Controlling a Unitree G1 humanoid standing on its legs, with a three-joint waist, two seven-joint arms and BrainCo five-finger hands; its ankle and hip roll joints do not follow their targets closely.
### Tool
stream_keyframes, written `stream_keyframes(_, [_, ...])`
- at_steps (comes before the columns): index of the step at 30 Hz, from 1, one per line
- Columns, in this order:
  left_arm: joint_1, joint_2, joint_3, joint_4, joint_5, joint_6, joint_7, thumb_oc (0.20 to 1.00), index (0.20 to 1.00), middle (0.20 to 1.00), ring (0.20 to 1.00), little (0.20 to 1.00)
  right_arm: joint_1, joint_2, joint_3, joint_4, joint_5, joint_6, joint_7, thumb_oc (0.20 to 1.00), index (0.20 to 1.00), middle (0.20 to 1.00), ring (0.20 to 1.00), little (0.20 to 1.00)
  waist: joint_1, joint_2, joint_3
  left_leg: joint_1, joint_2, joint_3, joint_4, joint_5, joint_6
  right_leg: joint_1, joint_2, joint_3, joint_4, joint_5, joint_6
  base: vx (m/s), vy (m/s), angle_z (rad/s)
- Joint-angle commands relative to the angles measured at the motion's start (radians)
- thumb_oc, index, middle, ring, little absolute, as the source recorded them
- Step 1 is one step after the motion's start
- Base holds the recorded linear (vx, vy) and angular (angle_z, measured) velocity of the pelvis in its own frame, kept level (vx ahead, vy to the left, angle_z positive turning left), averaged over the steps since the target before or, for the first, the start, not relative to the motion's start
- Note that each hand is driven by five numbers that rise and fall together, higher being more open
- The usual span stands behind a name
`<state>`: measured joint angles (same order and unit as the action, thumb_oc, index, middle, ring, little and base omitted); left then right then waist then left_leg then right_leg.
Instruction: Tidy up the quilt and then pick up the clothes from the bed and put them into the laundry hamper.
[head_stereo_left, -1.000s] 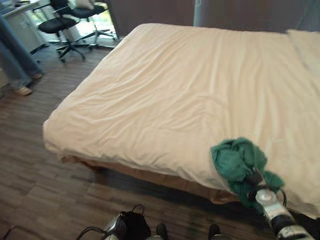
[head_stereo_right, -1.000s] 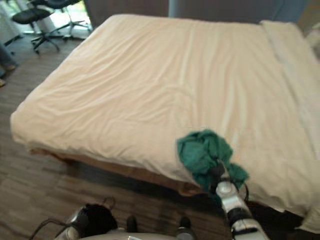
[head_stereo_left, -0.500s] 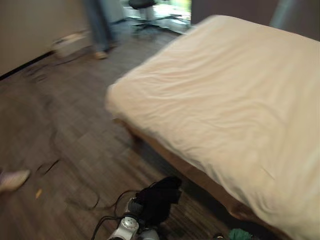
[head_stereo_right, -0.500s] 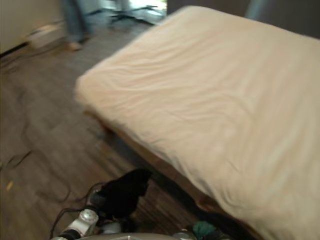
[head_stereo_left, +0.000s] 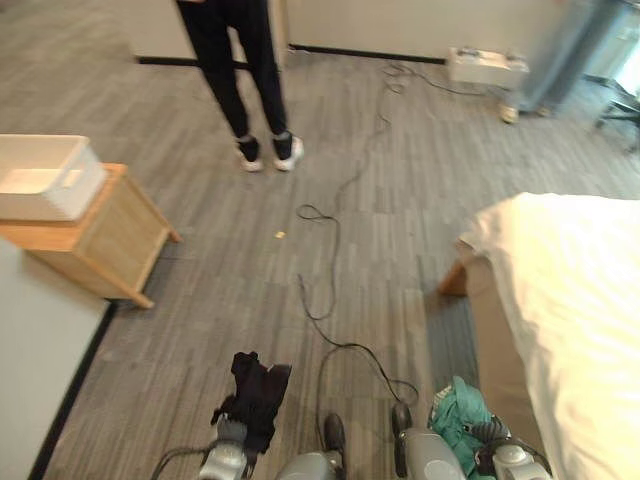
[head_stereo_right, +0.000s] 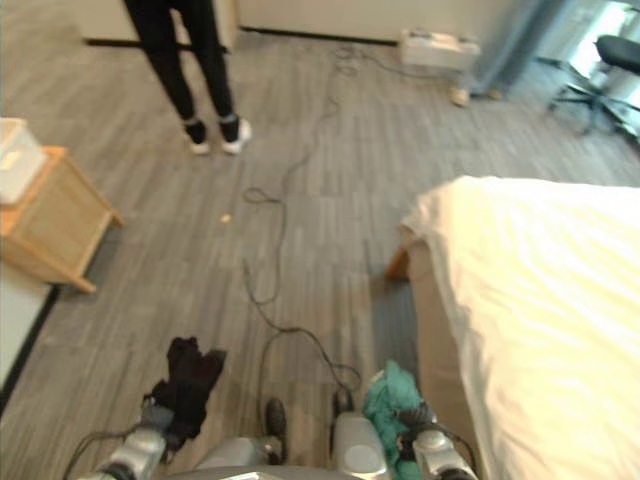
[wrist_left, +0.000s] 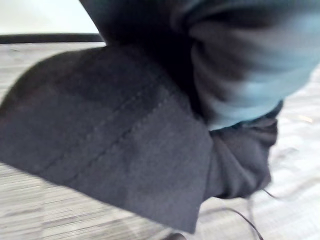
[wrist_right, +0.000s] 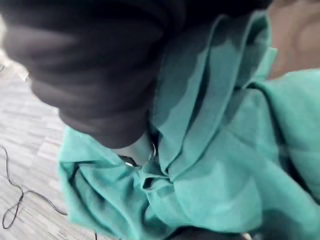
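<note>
The left robot hand (head_stereo_left: 236, 432) grips the black cloth (head_stereo_left: 255, 388). The right robot hand (head_stereo_left: 487, 437) grips the green cloth (head_stereo_left: 455, 415). The bed (head_stereo_left: 570, 300) lies right. I can see a hamper.

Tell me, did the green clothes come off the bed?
Yes. The green clothes were lying on the bed earlier; now the right hand holds them beside it, above the floor.
</note>
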<state>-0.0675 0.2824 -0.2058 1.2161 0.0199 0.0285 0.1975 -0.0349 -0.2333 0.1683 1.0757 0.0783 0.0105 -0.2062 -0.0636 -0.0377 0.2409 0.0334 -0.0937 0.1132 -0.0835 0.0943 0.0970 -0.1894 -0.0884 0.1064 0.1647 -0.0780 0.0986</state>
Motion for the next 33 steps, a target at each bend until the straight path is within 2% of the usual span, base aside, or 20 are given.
stream_keyframes(1, [-0.032,-0.041,0.002,-0.025,0.015,-0.043,0.000,0.200,0.200,0.200,0.200,0.200,-0.012,-0.031,-0.002,-0.027,0.013,-0.008,-0.006,0.200,0.200,0.200,0.200,0.200,0.004,0.000,0.021,-0.005,0.084,0.038,0.078,-0.152,-0.092,0.119,-0.031,-0.055,-0.104,0.067,0.061,0.06,-0.029,0.37])
stream_keyframes(4, [-0.016,-0.051,0.004,-0.011,0.015,-0.042,-0.005,0.200,0.200,0.200,0.200,0.200,-0.016,-0.025,0.003,-0.004,0.010,-0.004,0.000,0.200,0.200,0.200,0.200,0.200,0.012,0.005,0.005,0.000,0.085,0.044,0.079,-0.152,-0.093,0.148,-0.040,-0.072,-0.149,0.073,0.060,0.06,-0.011,-0.10])
stream_keyframes(5, [-0.109,-0.070,-0.093,0.078,0.144,-0.011,-0.013,0.200,0.200,0.200,0.200,0.200,-0.068,-0.088,0.088,0.131,-0.082,0.015,0.037,0.200,0.200,0.200,0.200,0.200,0.078,0.020,-0.053,-0.005,0.071,-0.110,-0.004,-0.116,-0.108,0.183,0.077,-0.079,-0.113,-0.040,0.001,0.11,-0.018,-0.11])
stream_keyframes(11, [-0.119,-0.064,-0.075,0.059,0.111,-0.015,-0.004,0.200,0.200,0.200,0.200,0.200,-0.061,-0.067,0.094,0.131,-0.075,0.015,0.046,0.200,0.200,0.200,0.200,0.200,0.069,0.029,-0.038,0.014,0.088,-0.095,-0.004,-0.110,-0.127,0.169,0.084,-0.099,-0.091,-0.051,-0.015,0.11,-0.087,-0.03])
stream_keyframes(13, [-0.123,-0.062,-0.063,0.055,0.080,-0.024,-0.010,0.200,0.200,0.200,0.200,0.200,-0.063,-0.074,0.097,0.142,-0.081,0.013,0.050,0.200,0.200,0.200,0.200,0.200,0.076,0.023,-0.020,0.005,0.098,-0.072,0.101,-0.118,-0.147,0.202,0.071,-0.118,-0.140,-0.041,-0.023,0.08,-0.164,-0.06])
stream_keyframes(14, [-0.141,-0.066,-0.054,0.033,0.033,-0.028,0.006,0.200,0.200,0.200,0.200,0.200,-0.064,-0.087,0.092,0.138,-0.075,0.010,0.042,0.200,0.200,0.200,0.200,0.200,0.093,0.008,0.018,-0.131,0.119,-0.047,0.336,-0.051,-0.176,0.238,0.049,-0.138,-0.172,-0.035,-0.036,0.06,-0.179,0.01])
stream_keyframes(15, [-0.147,-0.070,-0.052,0.022,0.016,-0.025,0.010,0.200,0.200,0.200,0.200,0.200,-0.065,-0.094,0.090,0.140,-0.074,0.015,0.041,0.200,0.200,0.200,0.200,0.200,0.100,0.002,0.028,-0.190,0.138,-0.027,0.420,-0.018,-0.171,0.262,0.042,-0.159,-0.188,-0.040,-0.042,0.06,-0.179,0.24])
stream_keyframes(17, [-0.142,-0.075,-0.047,0.022,0.007,-0.024,0.008,0.200,0.200,0.200,0.200,0.200,-0.072,-0.100,0.087,0.147,-0.074,0.023,0.043,0.200,0.200,0.200,0.200,0.200,0.114,-0.002,0.029,-0.270,0.145,0.026,0.460,-0.029,-0.157,0.317,0.038,-0.171,-0.220,-0.058,-0.044,0.32,-0.088,0.59])
stream_keyframes(19, [-0.119,-0.075,-0.039,0.026,0.019,-0.024,-0.001,0.200,0.200,0.200,0.200,0.200,-0.075,-0.103,0.090,0.144,-0.068,0.021,0.044,0.200,0.200,0.200,0.200,0.200,0.143,0.004,0.013,-0.327,0.111,0.068,0.375,-0.072,-0.139,0.358,0.035,-0.163,-0.249,-0.078,-0.033,0.50,0.003,0.09])
stream_keyframes(21, [-0.107,-0.075,-0.034,0.028,0.022,-0.026,-0.004,0.200,0.200,0.200,0.200,0.200,-0.073,-0.105,0.090,0.143,-0.066,0.016,0.045,0.200,0.200,0.200,0.200,0.200,0.155,0.010,0.005,-0.323,0.096,0.091,0.295,-0.058,-0.140,0.373,0.036,-0.159,-0.252,-0.092,-0.025,0.44,0.078,-0.06])
stream_keyframes(22, [-0.089,-0.076,-0.026,0.032,0.030,-0.030,-0.010,0.200,0.200,0.200,0.200,0.200,-0.075,-0.105,0.088,0.145,-0.064,0.009,0.044,0.200,0.200,0.200,0.200,0.200,0.175,0.029,-0.010,-0.329,0.106,0.138,0.141,0.001,-0.151,0.415,0.052,-0.160,-0.252,-0.131,-0.016,0.37,0.071,0.10])
stream_keyframes(23, [-0.089,-0.076,-0.026,0.032,0.030,-0.030,-0.010,0.200,0.200,0.200,0.200,0.200,-0.075,-0.104,0.088,0.145,-0.064,0.009,0.044,0.200,0.200,0.200,0.200,0.200,0.176,0.027,-0.009,-0.325,0.103,0.140,0.135,0.003,-0.151,0.417,0.050,-0.160,-0.252,-0.132,-0.015,0.77,0.128,-0.09])
stream_keyframes(24, [-0.066,-0.076,-0.007,0.044,0.019,-0.031,-0.013,0.200,0.200,0.200,0.200,0.200,-0.078,-0.096,0.083,0.141,-0.060,0.004,0.036,0.200,0.200,0.200,0.200,0.200,0.191,0.029,-0.015,-0.368,0.122,0.210,0.050,0.010,-0.152,0.468,0.053,-0.170,-0.252,-0.178,-0.011,0.92,0.137,-0.22])
stream_keyframes(27, [-0.026,-0.063,0.051,0.089,0.004,-0.014,-0.022,0.200,0.200,0.200,0.200,0.200,-0.084,-0.071,0.067,0.144,-0.043,0.007,0.042,0.200,0.200,0.200,0.200,0.200,0.208,-0.001,-0.038,-0.354,0.136,0.278,0.039,0.025,-0.130,0.534,0.047,-0.172,-0.205,-0.225,0.005,0.91,0.101,-0.02])
stream_keyframes(28, [-0.015,-0.054,0.055,0.109,0.020,-0.009,-0.025,0.200,0.200,0.200,0.200,0.200,-0.075,-0.049,0.064,0.150,-0.046,0.004,0.045,0.200,0.200,0.200,0.200,0.200,0.221,-0.048,-0.063,-0.342,0.096,0.254,0.087,0.030,-0.101,0.538,0.017,-0.170,-0.080,-0.198,0.027,0.60,0.069,-0.30])
stream_keyframes(29, [-0.015,-0.053,0.055,0.109,0.020,-0.009,-0.025,0.200,0.200,0.200,0.200,0.200,-0.075,-0.048,0.064,0.150,-0.046,0.004,0.045,0.200,0.200,0.200,0.200,0.200,0.221,-0.050,-0.065,-0.345,0.096,0.255,0.088,0.029,-0.101,0.536,0.016,-0.170,-0.078,-0.200,0.028,0.80,0.114,-0.28])
stream_keyframes(30, [-0.015,-0.047,0.053,0.119,0.032,-0.004,-0.032,0.200,0.200,0.200,0.200,0.200,-0.070,-0.045,0.057,0.154,-0.046,0.002,0.048,0.200,0.200,0.200,0.200,0.200,0.225,-0.075,-0.068,-0.328,0.072,0.240,0.100,0.004,-0.079,0.497,0.011,-0.168,0.056,-0.110,0.074,0.66,0.174,-0.16])
stream_keyframes(31, [-0.011,-0.043,0.053,0.128,0.049,-0.001,-0.034,0.200,0.200,0.200,0.200,0.200,-0.064,-0.042,0.051,0.148,-0.042,0.000,0.052,0.200,0.200,0.200,0.200,0.200,0.215,-0.084,-0.056,-0.262,0.051,0.224,0.107,-0.040,-0.051,0.400,0.007,-0.162,0.323,0.083,0.145,0.65,0.174,0.03])
stream_keyframes(32, [-0.012,-0.043,0.053,0.128,0.049,-0.001,-0.034,0.200,0.200,0.200,0.200,0.200,-0.065,-0.042,0.051,0.148,-0.042,0.001,0.052,0.200,0.200,0.200,0.200,0.200,0.215,-0.085,-0.057,-0.263,0.050,0.225,0.107,-0.040,-0.050,0.396,0.006,-0.161,0.329,0.080,0.145,0.70,0.175,0.22])
stream_keyframes(33, [-0.014,-0.038,0.047,0.124,0.050,0.004,-0.032,0.200,0.200,0.200,0.200,0.200,-0.071,-0.043,0.053,0.140,-0.044,-0.004,0.049,0.200,0.200,0.200,0.200,0.200,0.206,-0.053,-0.050,-0.210,0.071,0.222,0.088,-0.040,-0.042,0.312,0.035,-0.157,0.432,0.169,0.146,0.52,0.124,0.36])
